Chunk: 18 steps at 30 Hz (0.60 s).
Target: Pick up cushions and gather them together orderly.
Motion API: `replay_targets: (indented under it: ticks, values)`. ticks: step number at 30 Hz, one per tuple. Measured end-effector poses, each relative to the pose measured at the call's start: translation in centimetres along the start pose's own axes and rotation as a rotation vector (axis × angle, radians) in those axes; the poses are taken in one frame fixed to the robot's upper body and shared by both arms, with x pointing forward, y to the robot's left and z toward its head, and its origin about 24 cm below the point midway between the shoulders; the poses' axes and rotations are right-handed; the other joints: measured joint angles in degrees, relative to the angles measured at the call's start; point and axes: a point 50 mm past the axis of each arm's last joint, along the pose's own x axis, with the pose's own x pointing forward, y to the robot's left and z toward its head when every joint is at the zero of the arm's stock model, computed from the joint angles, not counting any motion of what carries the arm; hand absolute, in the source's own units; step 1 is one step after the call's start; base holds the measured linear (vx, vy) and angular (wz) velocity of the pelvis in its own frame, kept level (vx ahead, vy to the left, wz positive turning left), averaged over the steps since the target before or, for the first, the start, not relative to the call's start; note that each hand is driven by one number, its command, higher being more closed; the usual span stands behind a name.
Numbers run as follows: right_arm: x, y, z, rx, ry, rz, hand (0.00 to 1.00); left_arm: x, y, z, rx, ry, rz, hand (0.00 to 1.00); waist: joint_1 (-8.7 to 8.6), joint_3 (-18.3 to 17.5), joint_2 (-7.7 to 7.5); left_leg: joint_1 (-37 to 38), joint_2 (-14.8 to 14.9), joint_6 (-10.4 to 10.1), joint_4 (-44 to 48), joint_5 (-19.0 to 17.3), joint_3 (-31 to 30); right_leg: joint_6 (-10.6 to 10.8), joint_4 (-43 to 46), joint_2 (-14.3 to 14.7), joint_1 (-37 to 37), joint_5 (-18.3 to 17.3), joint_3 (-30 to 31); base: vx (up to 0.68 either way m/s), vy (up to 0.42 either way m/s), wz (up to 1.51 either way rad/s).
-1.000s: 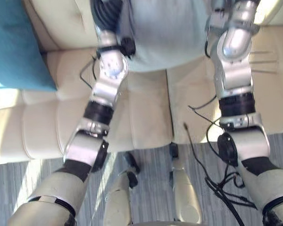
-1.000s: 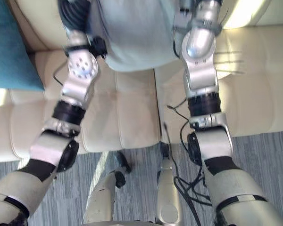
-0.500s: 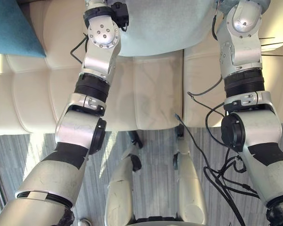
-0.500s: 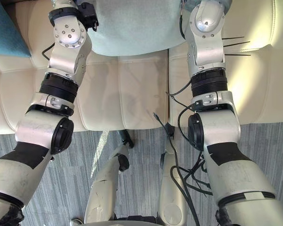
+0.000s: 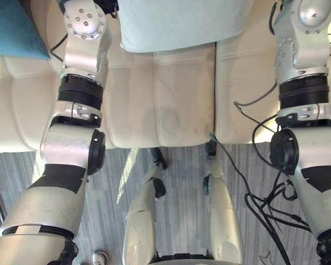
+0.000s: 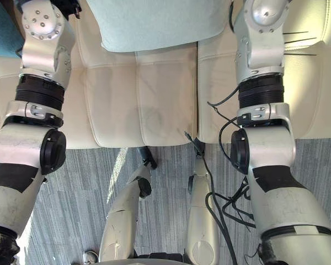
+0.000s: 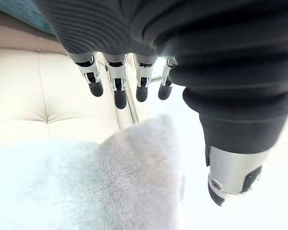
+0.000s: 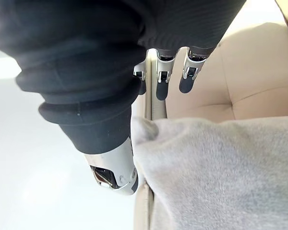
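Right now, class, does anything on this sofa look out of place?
The teal cushion sits alone at the left of the sofa, apart from the pale cushion between the left hand and right hand.

Silver-grey arms with black trim all over

The left arm [image 5: 77, 118] and right arm [image 5: 303, 94] are both silver-grey shells, broken up by black ribbed rings and a shiny collar. There's a big black disc [image 5: 96, 153] on the side of each elbow, and dark patches where the paler upper shells begin. The left one has a round cap [image 5: 85, 23] dotted with tiny screws. The left hand [image 7: 149, 33] and right hand [image 8: 81, 52] match: dark ribbed cover, silver fingers [image 7: 116, 88] with dark tips, chunky silver thumb [image 7: 230, 175].
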Motion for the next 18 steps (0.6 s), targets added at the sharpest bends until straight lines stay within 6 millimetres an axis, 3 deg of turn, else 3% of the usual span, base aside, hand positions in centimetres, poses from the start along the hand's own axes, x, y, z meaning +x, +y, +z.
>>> replay_targets:
  ticks: [2,7,11,13,15,16,17,18]
  values:
    - [0.4,-0.3,1.2,0.062,-0.031,0.012,0.00,0.4,1.0,0.1,-0.047,0.014,0.031,0.00,0.20,0.0,0.00,0.0,0.3,0.0,0.4,0.0,0.0,0.0,0.5,0.2,0.0,0.0,0.0,-0.02,-0.014,0.01]
    - [0.5,-0.8,2.0,0.143,-0.048,0.035,0.00,0.8,3.0,0.3,-0.068,0.004,0.053,0.00,0.33,0.0,-0.01,0.0,0.8,0.0,1.2,0.0,0.1,0.0,1.3,0.4,0.0,0.0,-0.1,-0.04,-0.027,0.01]
    - [-3.0,-3.5,0.9,0.148,-0.085,0.066,0.00,-2.2,4.3,-2.3,-0.052,0.029,0.015,0.00,0.31,0.0,-0.09,0.9,1.6,0.0,1.8,-0.1,0.0,-0.2,1.3,0.6,1.6,-0.4,-0.4,-0.05,-0.042,0.01]
    - [-6.6,-6.4,-2.0,0.081,-0.007,0.060,0.00,-6.1,4.8,-5.3,-0.043,0.099,-0.030,0.00,0.28,-0.1,-0.11,2.7,1.8,0.2,1.7,-0.2,-0.1,-0.5,1.3,0.7,3.7,-1.2,-1.0,-0.03,-0.075,0.05]
    - [-12.8,-9.8,-6.3,-0.032,0.193,0.056,0.00,-13.1,5.1,-9.3,-0.060,0.251,-0.094,0.00,0.15,-0.1,-0.18,6.1,2.0,0.1,1.3,-1.0,-0.4,-0.6,1.6,0.8,7.4,-2.6,-1.9,-0.01,-0.079,0.09]
    - [-14.5,-10.5,-7.1,-0.057,0.240,0.062,0.00,-15.1,5.2,-10.2,-0.064,0.297,-0.108,0.00,0.13,-0.3,-0.35,6.9,2.0,-0.1,1.1,-1.4,-0.3,-0.6,1.8,0.8,8.0,-3.0,-2.0,0.01,-0.090,0.08]
    - [-18.7,-11.7,-8.6,-0.101,0.361,0.081,0.00,-20.0,5.2,-12.1,-0.075,0.426,-0.143,0.00,0.12,-0.8,-0.50,8.5,2.1,0.0,0.8,-2.3,-0.1,-0.5,2.7,0.6,9.2,-4.4,-2.4,0.01,-0.057,0.05]
    - [-20.4,-12.1,-9.1,-0.129,0.409,0.095,0.00,-22.0,5.2,-12.8,-0.070,0.484,-0.159,0.00,0.15,-1.0,-0.52,9.0,2.1,0.1,0.7,-2.5,0.1,-0.5,2.9,0.6,9.7,-4.8,-2.5,0.03,-0.070,0.10]
